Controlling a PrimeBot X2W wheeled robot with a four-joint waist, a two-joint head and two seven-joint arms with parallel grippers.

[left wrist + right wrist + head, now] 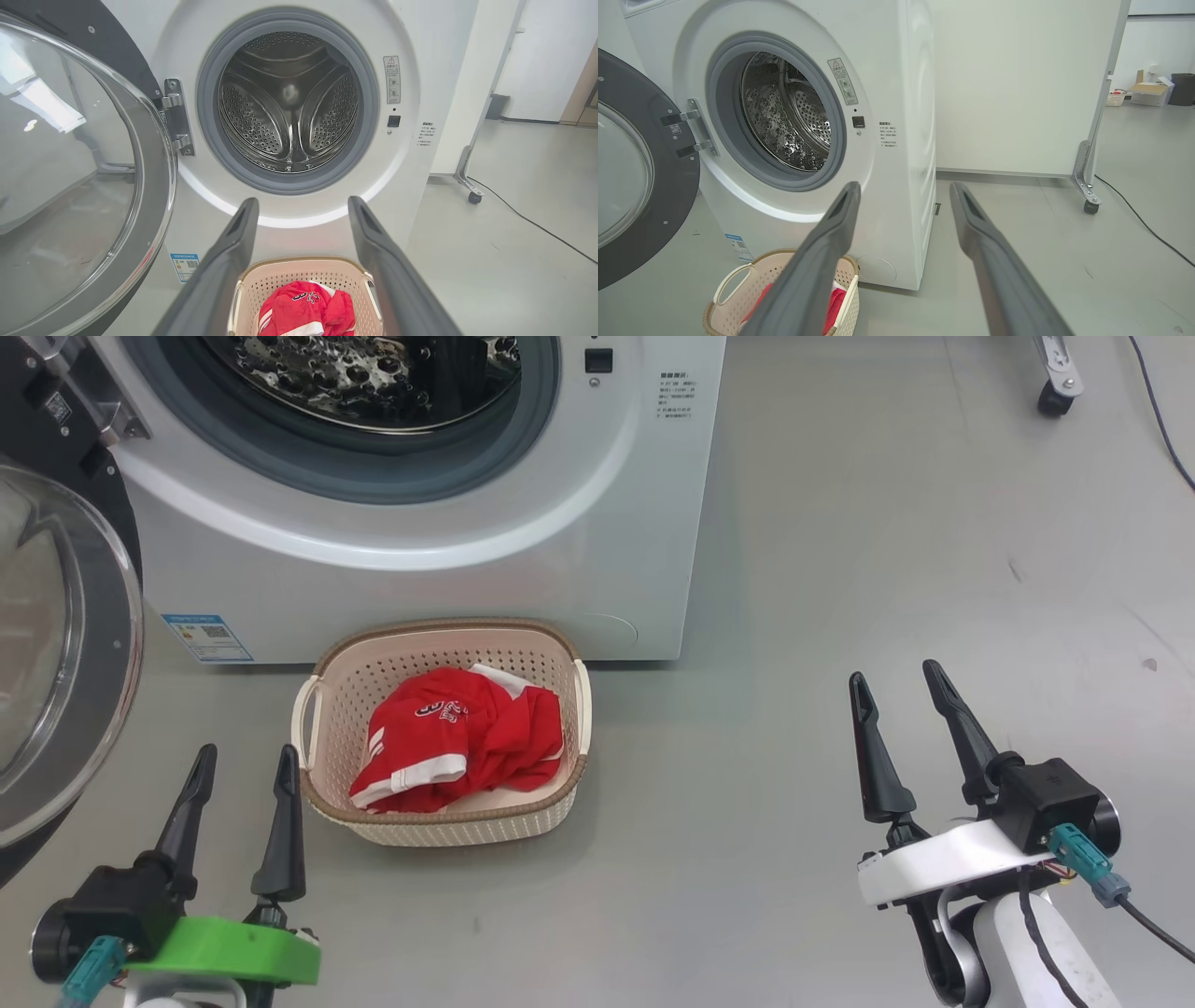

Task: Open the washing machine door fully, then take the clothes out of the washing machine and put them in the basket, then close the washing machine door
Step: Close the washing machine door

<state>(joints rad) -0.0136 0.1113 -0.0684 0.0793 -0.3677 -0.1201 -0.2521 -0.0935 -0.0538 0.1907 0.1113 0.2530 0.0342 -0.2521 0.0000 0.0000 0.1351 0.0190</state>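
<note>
Door: the washing machine door [56, 644] stands swung open at far left, its glass bowl facing out, hinged on the washing machine [420, 569].
Sticker: a blue sticker [206, 637] sits low on the machine's front, beside the door.
Left hand: the left hand [247, 753] hovers over the floor [840, 569] with its fingers spread and nothing between them, pointing at the machine, between door and basket.
Drum: the steel drum [289, 102] looks bare inside its grey gasket [210, 140].
Basket: the basket [439, 826] sits on the floor just before the machine, just right of the left hand.
Clothes: the clothes [457, 737] lie bunched in the basket.
Right hand: the right hand [893, 672] is open and holds nothing, well right of the basket, over bare floor.
Far right: a caster [1055, 399] and a cable [1158, 420] lie on the floor.
Hard to see: the door is cut off by the head view's edge; the sticker's print is too small to read.
</note>
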